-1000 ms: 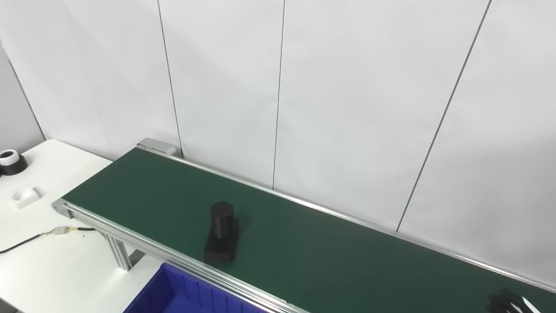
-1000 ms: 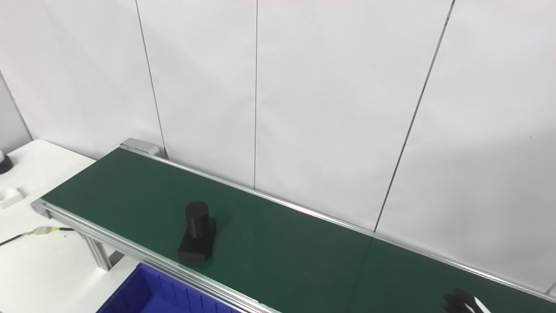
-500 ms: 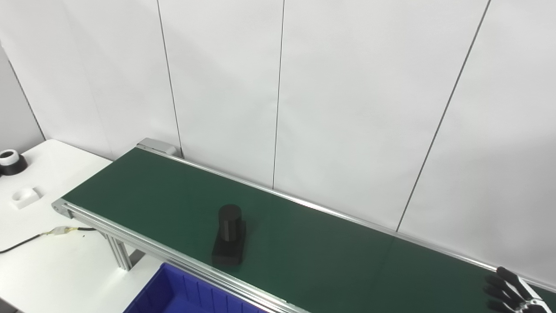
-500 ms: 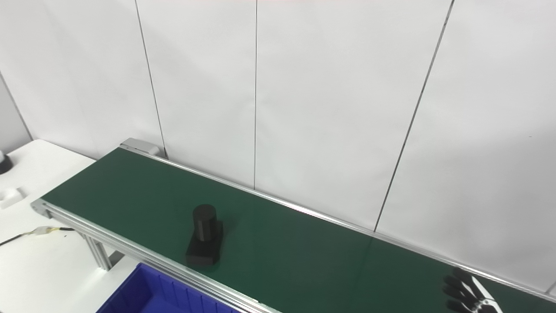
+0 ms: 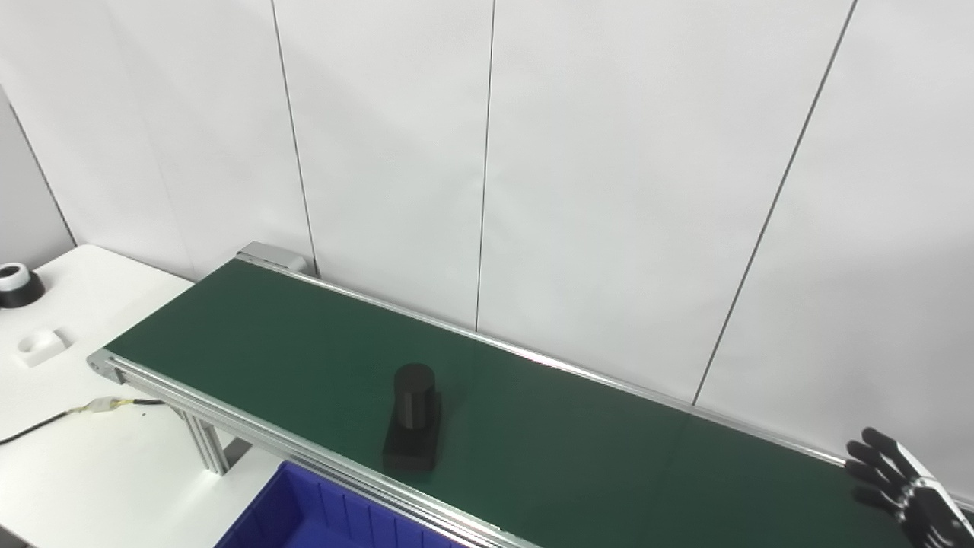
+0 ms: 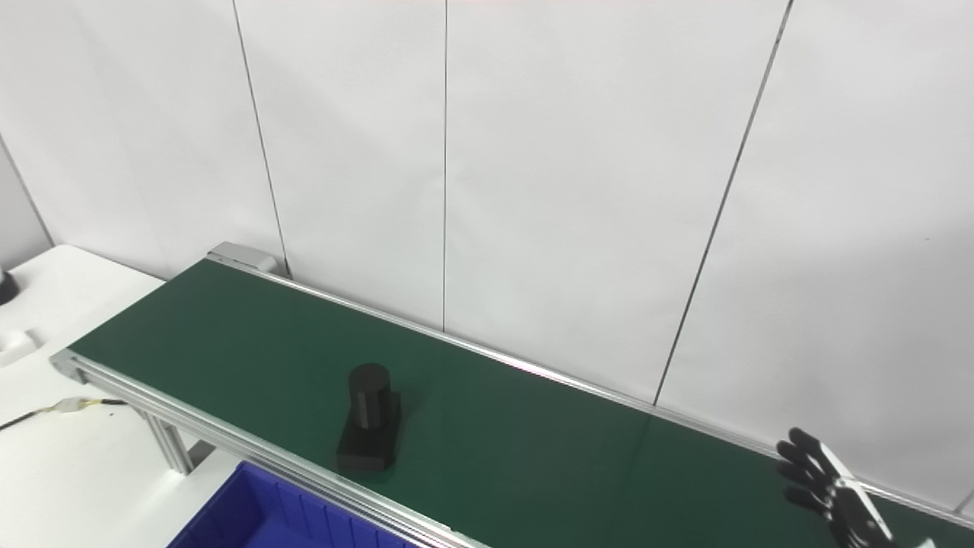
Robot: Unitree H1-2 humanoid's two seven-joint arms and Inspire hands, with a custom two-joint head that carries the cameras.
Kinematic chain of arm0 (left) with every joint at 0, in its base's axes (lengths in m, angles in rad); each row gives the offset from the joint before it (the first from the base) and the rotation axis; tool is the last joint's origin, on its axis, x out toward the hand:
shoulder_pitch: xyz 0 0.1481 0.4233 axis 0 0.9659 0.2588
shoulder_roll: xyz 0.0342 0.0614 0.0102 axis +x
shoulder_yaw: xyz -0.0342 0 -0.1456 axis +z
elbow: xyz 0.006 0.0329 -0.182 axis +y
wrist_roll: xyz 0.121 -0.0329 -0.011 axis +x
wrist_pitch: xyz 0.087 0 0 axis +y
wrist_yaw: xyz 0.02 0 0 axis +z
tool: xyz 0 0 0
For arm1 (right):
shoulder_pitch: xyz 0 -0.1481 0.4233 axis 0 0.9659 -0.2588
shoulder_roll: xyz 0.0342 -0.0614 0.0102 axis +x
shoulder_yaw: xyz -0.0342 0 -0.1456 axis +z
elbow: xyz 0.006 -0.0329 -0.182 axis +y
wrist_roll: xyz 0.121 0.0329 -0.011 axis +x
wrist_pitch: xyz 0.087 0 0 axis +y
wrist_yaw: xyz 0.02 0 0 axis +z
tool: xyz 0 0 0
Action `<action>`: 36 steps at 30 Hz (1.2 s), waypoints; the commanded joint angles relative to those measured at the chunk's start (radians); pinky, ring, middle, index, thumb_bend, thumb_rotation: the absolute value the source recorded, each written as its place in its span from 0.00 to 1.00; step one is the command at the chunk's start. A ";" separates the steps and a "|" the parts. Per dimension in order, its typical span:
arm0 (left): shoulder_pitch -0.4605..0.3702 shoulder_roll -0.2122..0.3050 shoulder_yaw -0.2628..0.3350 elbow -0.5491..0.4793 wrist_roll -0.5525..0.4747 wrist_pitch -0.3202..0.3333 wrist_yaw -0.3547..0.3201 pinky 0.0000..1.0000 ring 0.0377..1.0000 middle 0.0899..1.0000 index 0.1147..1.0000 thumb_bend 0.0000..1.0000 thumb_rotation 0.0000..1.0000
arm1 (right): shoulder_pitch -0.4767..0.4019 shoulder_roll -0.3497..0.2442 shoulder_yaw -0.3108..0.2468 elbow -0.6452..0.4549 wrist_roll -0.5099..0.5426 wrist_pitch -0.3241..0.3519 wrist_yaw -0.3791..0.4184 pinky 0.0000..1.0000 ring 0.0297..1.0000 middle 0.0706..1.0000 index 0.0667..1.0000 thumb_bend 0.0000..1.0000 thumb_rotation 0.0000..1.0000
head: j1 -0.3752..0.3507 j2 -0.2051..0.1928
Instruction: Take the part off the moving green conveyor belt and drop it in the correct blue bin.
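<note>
- Dark green conveyor belt (image 5: 533, 449) is running diagonally from the upper left to the lower right, framed by silver metal rails, with a white panelled wall (image 5: 609, 190) rising behind it.
- A black part (image 5: 413, 419), an upright cylinder on a flat rectangular base, is sitting on the belt close to its near rail, in the left half of the belt.
- A blue bin (image 5: 319, 517) is showing at the bottom edge, just below the near rail and almost directly in front of the part.
- The right robot hand (image 5: 905, 491) is entering at the lower right corner, hovering over the far right end of the belt with its black fingers (image 6: 803, 457) spread apart and holding nothing.
- The part is lying well apart from the right robot hand, far to its left along the belt, with bare green belt between them.
- The left robot hand is lying outside both views.
- A white surface (image 5: 76, 457) is standing at the left, carrying a black and white ring (image 5: 17, 283), a small white block (image 5: 39, 346) and a cable (image 5: 76, 415).
</note>
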 commanded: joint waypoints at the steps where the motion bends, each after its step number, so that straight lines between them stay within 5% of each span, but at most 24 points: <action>1: -0.006 -0.004 -0.003 -0.029 -0.013 -0.031 0.005 0.71 0.75 0.77 0.76 0.93 0.18 | -0.041 -0.016 0.003 -0.014 -0.008 0.013 0.006 0.79 0.85 0.88 0.92 0.94 0.30 | -0.003 0.001; 36: -0.011 -0.004 -0.007 -0.025 0.001 -0.034 0.009 0.73 0.76 0.76 0.76 0.93 0.18 | -0.272 0.002 0.171 0.032 -0.249 0.154 0.112 0.79 0.87 0.90 0.94 0.95 0.33 | -0.025 0.018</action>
